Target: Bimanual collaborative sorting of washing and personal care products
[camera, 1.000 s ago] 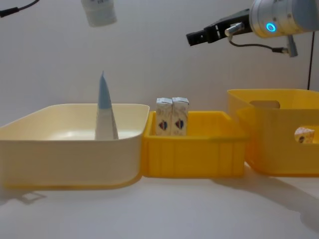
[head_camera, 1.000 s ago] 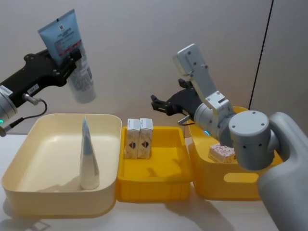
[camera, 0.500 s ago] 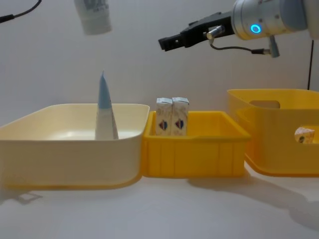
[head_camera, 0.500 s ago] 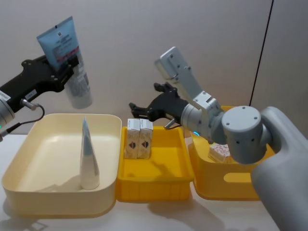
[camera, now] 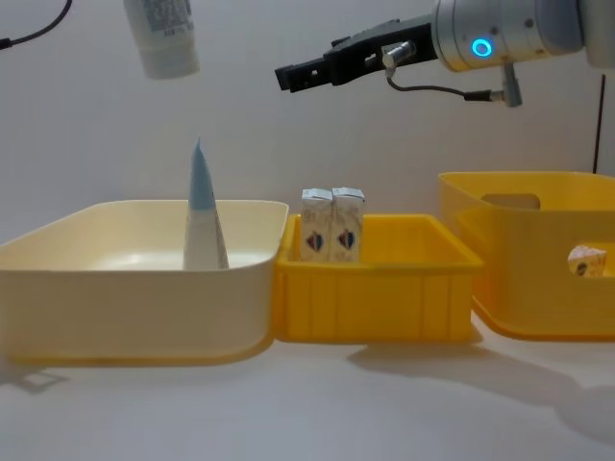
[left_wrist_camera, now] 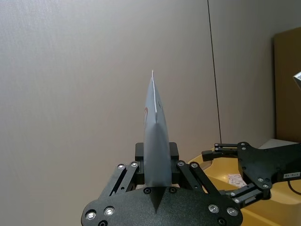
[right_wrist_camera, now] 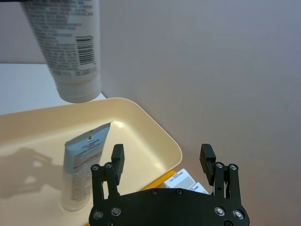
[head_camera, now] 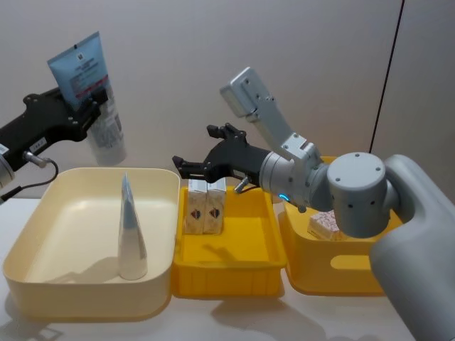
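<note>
My left gripper (head_camera: 87,108) is shut on a light-blue-and-white tube (head_camera: 91,96), held cap-down high above the far left of the cream bin (head_camera: 85,302); in the left wrist view the tube (left_wrist_camera: 155,141) stands edge-on between the fingers. A second tube (head_camera: 131,238) stands upright inside that bin. Two small white cartons (head_camera: 205,206) stand side by side at the back of the yellow tray (head_camera: 227,280). My right gripper (head_camera: 199,149) hovers open above the cartons, nothing between its fingers (right_wrist_camera: 117,160).
A taller yellow bin (head_camera: 341,270) stands right of the tray and holds a pale pack (head_camera: 327,224). The three containers sit edge to edge on a white table (camera: 384,403). A grey wall is close behind.
My right gripper has swung left from above the right part of the yellow tray to above the cartons. The left gripper has carried the held tube a little left.
</note>
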Controlling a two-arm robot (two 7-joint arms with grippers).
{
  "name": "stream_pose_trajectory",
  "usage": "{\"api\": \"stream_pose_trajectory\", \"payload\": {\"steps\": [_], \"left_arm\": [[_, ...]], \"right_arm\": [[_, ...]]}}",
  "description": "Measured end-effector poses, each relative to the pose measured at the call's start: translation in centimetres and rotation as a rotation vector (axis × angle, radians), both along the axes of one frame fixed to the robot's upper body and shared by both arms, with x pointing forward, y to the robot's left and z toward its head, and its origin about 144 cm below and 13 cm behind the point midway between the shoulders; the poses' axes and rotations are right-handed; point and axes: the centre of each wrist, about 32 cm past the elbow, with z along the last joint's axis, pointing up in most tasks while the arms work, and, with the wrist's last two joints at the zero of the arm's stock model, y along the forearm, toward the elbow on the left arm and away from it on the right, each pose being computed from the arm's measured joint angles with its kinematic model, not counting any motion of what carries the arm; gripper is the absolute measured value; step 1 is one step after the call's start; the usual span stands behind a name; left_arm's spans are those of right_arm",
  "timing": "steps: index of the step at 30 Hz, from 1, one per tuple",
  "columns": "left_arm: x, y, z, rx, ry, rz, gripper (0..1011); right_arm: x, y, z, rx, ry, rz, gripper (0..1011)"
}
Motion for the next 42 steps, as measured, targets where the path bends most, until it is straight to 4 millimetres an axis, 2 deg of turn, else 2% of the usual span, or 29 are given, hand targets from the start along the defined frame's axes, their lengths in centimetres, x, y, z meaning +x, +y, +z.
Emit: {"api": "stream_pose_trajectory", "payload": {"steps": [19,42], "left_arm": [[0.5,-0.5,0.4,-0.024,-0.018,-0.011,278],[0.8,-0.9,0.1,-0.026,0.004,-0.022,277]], "right_arm": [[-0.3,-0.3,1.7,0.07,0.133,0.228,1001],[-0.7,2.3,1.6,0.077,0.078,0.211,1001]]}}
